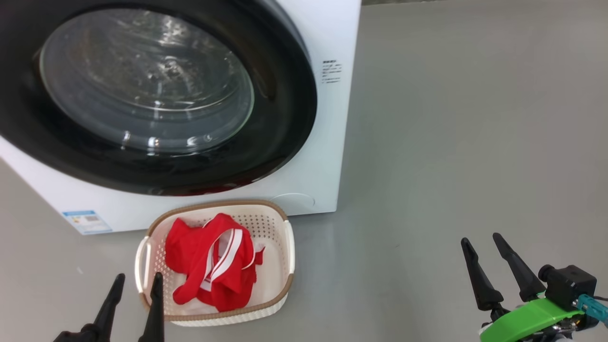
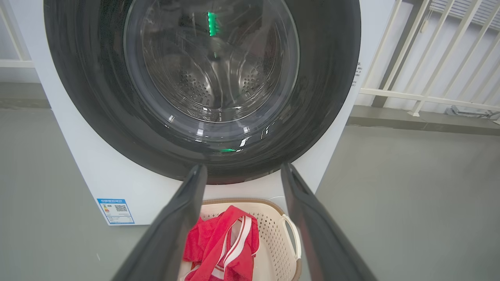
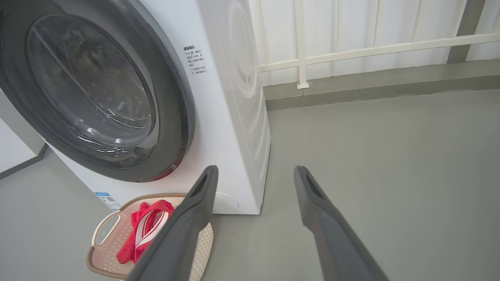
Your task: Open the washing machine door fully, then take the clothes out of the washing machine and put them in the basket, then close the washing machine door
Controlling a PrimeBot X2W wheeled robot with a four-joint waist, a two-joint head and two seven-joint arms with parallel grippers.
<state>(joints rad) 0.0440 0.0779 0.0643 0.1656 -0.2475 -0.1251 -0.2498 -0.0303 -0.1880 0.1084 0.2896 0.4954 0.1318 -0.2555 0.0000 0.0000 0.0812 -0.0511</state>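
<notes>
The door (image 1: 285, 118) sits shut against the white front of the washer (image 1: 327, 142). The clothes (image 1: 209, 261), a red bundle with white stripes, lie in the basket (image 1: 278, 223), which stands on the grey floor (image 1: 451, 142) just before the washer, below the door. The left pincer (image 1: 138, 276) hangs at the basket's near left corner, fingers apart and empty. The right pincer (image 1: 480, 238) is well off to the right over the floor, fingers likewise spread, holding nothing.

On floor (image 1: 451, 166): basket (image 1: 278, 235) w/ clothes (image 1: 204, 259) in it, just in frt of washing machine (image 1: 327, 118).
</notes>
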